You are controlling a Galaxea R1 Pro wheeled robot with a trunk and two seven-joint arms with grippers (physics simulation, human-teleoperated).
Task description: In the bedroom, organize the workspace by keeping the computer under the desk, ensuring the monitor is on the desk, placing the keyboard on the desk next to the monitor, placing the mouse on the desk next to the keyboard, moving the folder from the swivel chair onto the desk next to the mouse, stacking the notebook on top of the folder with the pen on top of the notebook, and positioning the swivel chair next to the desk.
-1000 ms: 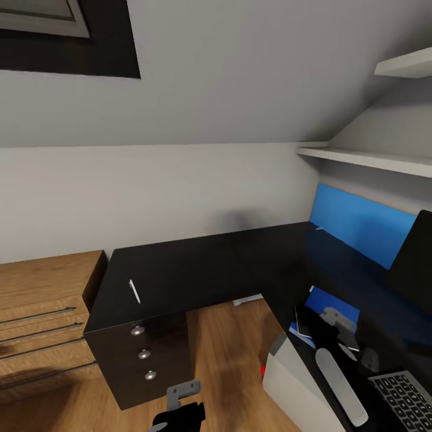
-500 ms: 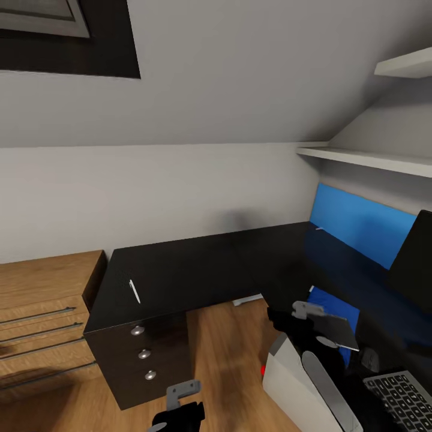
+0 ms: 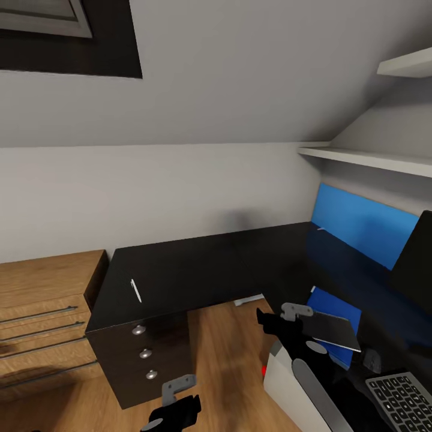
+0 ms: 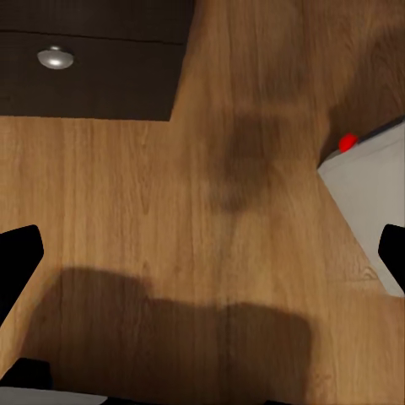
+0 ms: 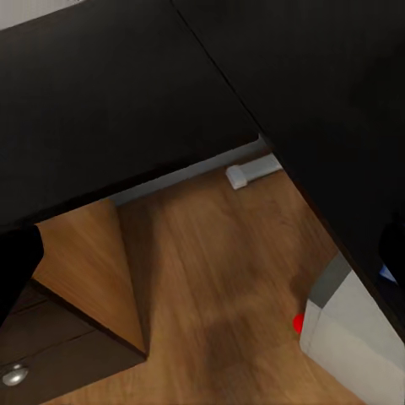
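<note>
My right gripper (image 3: 287,317) raised over desk (image 3: 198,270) inner corner, fingers spread, empty. My left gripper (image 3: 174,401) low above floor (image 4: 211,219), fingers wide apart. Pen (image 3: 135,291) on desk above drawers (image 3: 146,354). Keyboard (image 3: 402,401) at desk's right end.
</note>
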